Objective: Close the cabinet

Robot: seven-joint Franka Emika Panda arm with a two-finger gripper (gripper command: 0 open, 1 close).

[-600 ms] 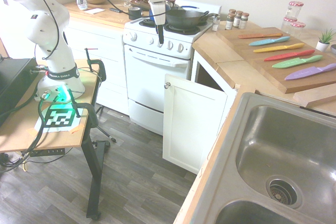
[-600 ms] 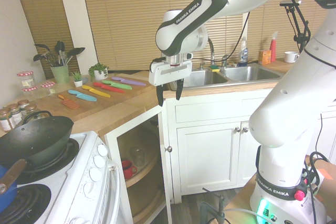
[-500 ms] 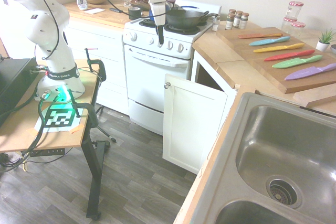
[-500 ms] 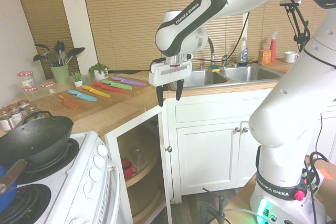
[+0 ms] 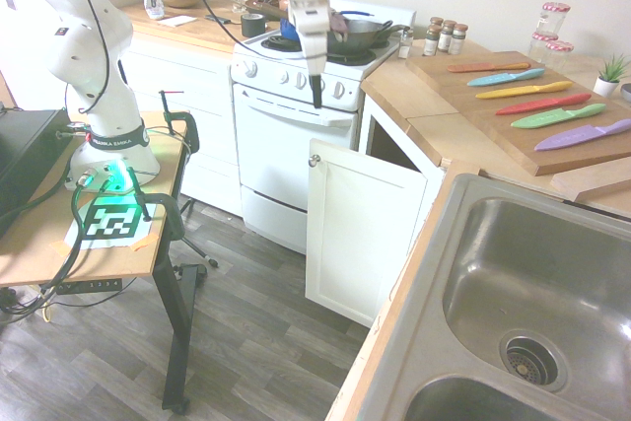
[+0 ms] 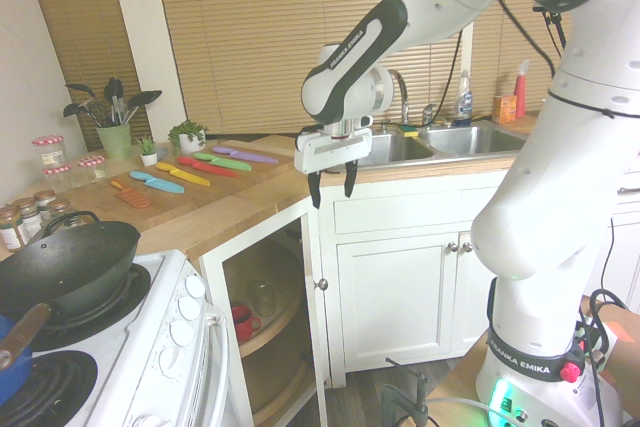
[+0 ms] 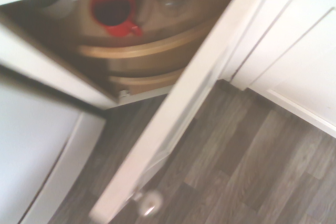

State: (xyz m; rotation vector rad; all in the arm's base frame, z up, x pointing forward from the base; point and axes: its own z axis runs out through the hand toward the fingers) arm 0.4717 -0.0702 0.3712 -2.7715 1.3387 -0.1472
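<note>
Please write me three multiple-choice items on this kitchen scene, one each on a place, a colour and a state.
1. Where is the end effector?
A. above the open cabinet door
B. inside the sink
C. down at the floor

2. What colour is the mug on the shelf inside the cabinet?
A. blue
B. red
C. yellow

3. How is the cabinet now?
A. shut
C. door removed
B. door standing open

Answers:
1 A, the second exterior view shows it hanging over the door's top edge, fingers apart and touching nothing.
2 B, the wrist view shows a red mug on the round wooden shelf.
3 B, the door with its silver knob swings out from the frame.
</note>
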